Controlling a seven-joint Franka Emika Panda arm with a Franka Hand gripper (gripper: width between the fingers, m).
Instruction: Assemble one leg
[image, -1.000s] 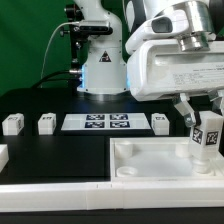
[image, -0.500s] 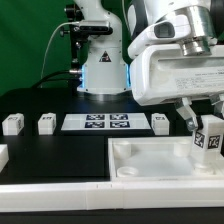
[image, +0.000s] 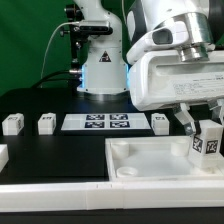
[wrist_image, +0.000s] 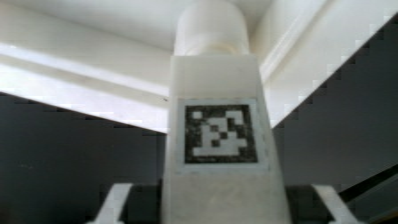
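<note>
My gripper (image: 205, 128) is shut on the leg (image: 206, 142), a small white post with a black-and-white tag facing the camera. It holds the leg upright just above the right part of the large white tray-like part (image: 150, 160). In the wrist view the leg (wrist_image: 221, 120) fills the middle between the two fingers (wrist_image: 118, 200), and its round peg end points at the white tray part (wrist_image: 71, 60).
Three more small white legs lie on the black table: one (image: 12, 123) at the exterior view's left, one (image: 46, 123) beside it and one (image: 160, 123) right of the marker board (image: 97, 122). A white part (image: 3, 157) shows at the left edge. The robot base (image: 100, 60) stands behind.
My gripper has moved slightly down with the leg still in it. Nothing else has moved except the white tray part, which has shifted slightly left.
</note>
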